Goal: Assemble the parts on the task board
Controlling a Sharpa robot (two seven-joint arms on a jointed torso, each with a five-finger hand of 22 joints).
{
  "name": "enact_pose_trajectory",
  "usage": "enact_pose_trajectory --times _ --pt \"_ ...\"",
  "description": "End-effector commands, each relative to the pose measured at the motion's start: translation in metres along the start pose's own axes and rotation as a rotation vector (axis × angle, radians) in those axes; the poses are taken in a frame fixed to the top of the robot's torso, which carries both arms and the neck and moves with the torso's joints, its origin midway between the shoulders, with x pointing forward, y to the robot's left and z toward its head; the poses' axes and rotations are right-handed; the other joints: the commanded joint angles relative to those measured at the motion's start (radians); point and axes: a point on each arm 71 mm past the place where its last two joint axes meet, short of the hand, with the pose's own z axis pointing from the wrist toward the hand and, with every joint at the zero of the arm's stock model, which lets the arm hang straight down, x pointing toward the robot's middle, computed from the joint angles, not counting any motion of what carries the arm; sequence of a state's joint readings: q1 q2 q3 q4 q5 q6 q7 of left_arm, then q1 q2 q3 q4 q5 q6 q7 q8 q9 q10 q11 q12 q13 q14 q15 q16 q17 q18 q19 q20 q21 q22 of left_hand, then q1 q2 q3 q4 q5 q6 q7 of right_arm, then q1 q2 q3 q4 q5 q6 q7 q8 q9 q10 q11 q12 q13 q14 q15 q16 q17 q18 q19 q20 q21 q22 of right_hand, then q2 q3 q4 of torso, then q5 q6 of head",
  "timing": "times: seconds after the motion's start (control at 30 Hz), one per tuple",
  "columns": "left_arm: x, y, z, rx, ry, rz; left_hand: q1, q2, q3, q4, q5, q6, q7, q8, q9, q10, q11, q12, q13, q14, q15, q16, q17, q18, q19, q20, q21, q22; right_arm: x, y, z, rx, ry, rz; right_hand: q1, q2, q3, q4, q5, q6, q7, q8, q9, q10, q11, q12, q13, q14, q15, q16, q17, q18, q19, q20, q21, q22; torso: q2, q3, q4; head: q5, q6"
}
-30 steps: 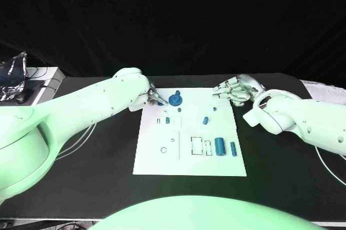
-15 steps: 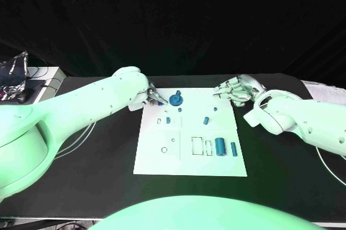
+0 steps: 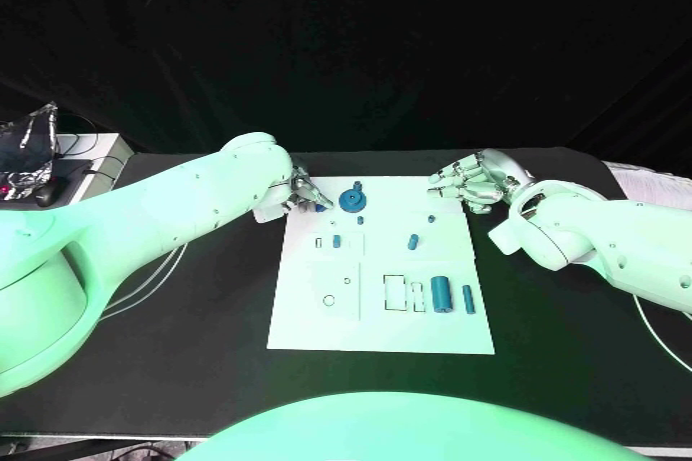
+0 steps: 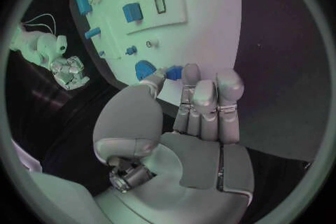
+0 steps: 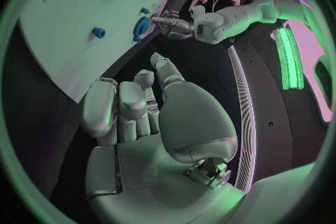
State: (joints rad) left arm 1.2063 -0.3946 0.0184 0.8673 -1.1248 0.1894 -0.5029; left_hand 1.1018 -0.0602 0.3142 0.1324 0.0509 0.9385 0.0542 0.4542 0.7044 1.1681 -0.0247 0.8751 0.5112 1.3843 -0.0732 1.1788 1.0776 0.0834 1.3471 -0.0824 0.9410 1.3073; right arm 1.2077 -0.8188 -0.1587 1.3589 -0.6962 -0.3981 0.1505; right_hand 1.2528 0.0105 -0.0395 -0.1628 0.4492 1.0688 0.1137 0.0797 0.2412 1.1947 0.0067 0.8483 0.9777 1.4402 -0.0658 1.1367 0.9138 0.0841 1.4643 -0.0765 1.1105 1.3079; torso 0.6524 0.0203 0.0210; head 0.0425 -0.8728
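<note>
The white task board lies mid-table. My left hand hovers at its far left corner and pinches a small blue piece between thumb and a fingertip. Just beside it a round blue part with a peg stands in the board. My right hand hangs over the far right corner, fingers apart, holding nothing. Small blue pieces lie mid-board; a thick blue cylinder and a slimmer one lie near rectangular slots.
Foil-wrapped gear and cables sit at the table's far left edge. Papers lie at the far right. Bare black table flanks the board on both sides.
The left hand has edged very slightly toward the far left corner of the board with the small piece. The right hand has stayed where it was.
</note>
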Motion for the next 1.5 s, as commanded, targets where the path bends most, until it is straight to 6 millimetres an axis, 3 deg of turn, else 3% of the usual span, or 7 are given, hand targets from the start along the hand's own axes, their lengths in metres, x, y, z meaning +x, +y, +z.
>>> enact_pose_trajectory --times 0.03,0.3,0.77,1.1,1.23,1.27,1.5 --pt "0.012 0.007 0.003 -0.027 0.071 0.015 -0.004 -0.013 0.100 -0.077 0.001 0.006 0.002 -0.005 -0.111 -0.006 0.000 0.005 -0.002 -0.008 -0.001 -0.006 -0.003 0.006 -0.006 0.003 -0.008 0.082 0.000 0.001 0.000 -0.012 0.005 -0.003 0.001 0.006 -0.001 -0.004 0.005 0.001 0.002 -0.005 -0.001 0.001 -0.007 -0.003 -0.001 -0.001 -0.005 -0.005 0.000 0.000 0.076 -0.008 -0.003 0.154 0.000 -0.0002 0.0005 0.000 0.000" --pt "0.014 0.011 0.002 -0.026 0.115 0.005 -0.014 -0.006 0.170 -0.123 0.000 -0.008 0.007 -0.009 -0.127 -0.026 0.005 0.012 -0.003 -0.025 0.003 -0.015 -0.024 0.013 -0.017 0.011 -0.030 0.077 0.000 0.001 0.000 -0.011 0.005 -0.003 0.000 0.006 -0.001 -0.003 0.005 0.000 0.003 -0.006 -0.001 0.001 -0.007 -0.003 -0.001 -0.001 -0.005 -0.005 0.000 0.000 0.076 -0.008 -0.004 0.153 0.000 0.0000 0.0001 0.001 0.000" --pt "0.014 0.017 0.000 -0.017 0.150 -0.049 -0.019 0.014 0.205 -0.168 0.002 -0.025 0.013 -0.002 -0.141 -0.040 0.008 0.022 -0.011 -0.038 0.007 -0.013 -0.046 0.018 -0.026 0.016 -0.047 0.074 -0.001 0.000 0.000 -0.009 0.003 -0.008 0.026 0.012 0.010 -0.019 0.002 0.002 0.003 -0.005 -0.001 0.001 -0.007 -0.003 0.000 -0.001 -0.006 -0.005 0.000 0.000 0.076 -0.009 -0.004 0.153 0.000 0.0006 -0.0006 0.003 0.001" --pt "0.014 0.022 -0.002 -0.016 0.166 -0.065 0.014 0.044 0.279 -0.227 0.005 -0.040 0.019 -0.001 -0.154 -0.053 0.011 0.021 -0.019 -0.048 0.009 -0.018 -0.063 0.021 -0.034 0.019 -0.063 0.070 -0.002 -0.001 0.000 -0.008 0.002 -0.014 0.035 0.014 0.012 -0.024 0.001 0.003 0.003 -0.005 -0.001 0.000 -0.007 -0.002 0.000 -0.002 -0.006 -0.005 0.000 0.000 0.076 -0.009 -0.003 0.154 0.000 0.0004 -0.0005 0.003 0.002" --pt "0.014 0.024 -0.003 -0.016 0.177 -0.071 0.021 0.061 0.305 -0.256 0.027 -0.057 0.026 0.016 -0.143 -0.055 0.015 0.020 -0.026 -0.052 0.012 -0.017 -0.068 0.023 -0.037 0.020 -0.065 0.070 -0.002 -0.001 0.000 -0.008 0.002 -0.014 0.034 0.013 0.009 -0.023 0.001 0.004 0.003 -0.005 -0.002 0.001 -0.007 -0.001 0.001 -0.001 -0.005 -0.005 0.001 -0.001 0.076 -0.009 -0.002 0.154 0.000 0.0003 -0.0005 0.004 0.002" --pt "0.014 0.024 -0.003 -0.016 0.179 -0.071 0.018 0.063 0.309 -0.264 0.050 -0.062 0.028 0.024 -0.139 -0.056 0.015 0.020 -0.028 -0.054 0.012 -0.016 -0.071 0.025 -0.038 0.022 -0.065 0.070 -0.002 -0.001 0.000 -0.008 0.002 -0.014 0.034 0.013 0.009 -0.023 0.001 0.004 0.003 -0.005 -0.002 0.001 -0.007 -0.001 0.001 -0.001 -0.005 -0.005 0.001 -0.001 0.076 -0.009 -0.002 0.154 0.000 0.0001 -0.0002 0.004 0.002" --pt "0.014 0.025 -0.003 -0.014 0.189 -0.073 0.016 0.070 0.317 -0.277 0.075 -0.071 0.034 0.034 -0.138 -0.060 0.017 0.024 -0.033 -0.057 0.014 -0.012 -0.077 0.028 -0.040 0.024 -0.065 0.071 -0.002 -0.001 0.000 -0.008 0.003 -0.014 0.033 0.012 0.008 -0.022 0.001 0.004 0.003 -0.006 -0.002 0.000 -0.007 -0.002 0.001 -0.001 -0.005 -0.005 0.001 -0.001 0.077 -0.009 -0.001 0.154 0.001 -0.0001 -0.0005 0.005 0.001"
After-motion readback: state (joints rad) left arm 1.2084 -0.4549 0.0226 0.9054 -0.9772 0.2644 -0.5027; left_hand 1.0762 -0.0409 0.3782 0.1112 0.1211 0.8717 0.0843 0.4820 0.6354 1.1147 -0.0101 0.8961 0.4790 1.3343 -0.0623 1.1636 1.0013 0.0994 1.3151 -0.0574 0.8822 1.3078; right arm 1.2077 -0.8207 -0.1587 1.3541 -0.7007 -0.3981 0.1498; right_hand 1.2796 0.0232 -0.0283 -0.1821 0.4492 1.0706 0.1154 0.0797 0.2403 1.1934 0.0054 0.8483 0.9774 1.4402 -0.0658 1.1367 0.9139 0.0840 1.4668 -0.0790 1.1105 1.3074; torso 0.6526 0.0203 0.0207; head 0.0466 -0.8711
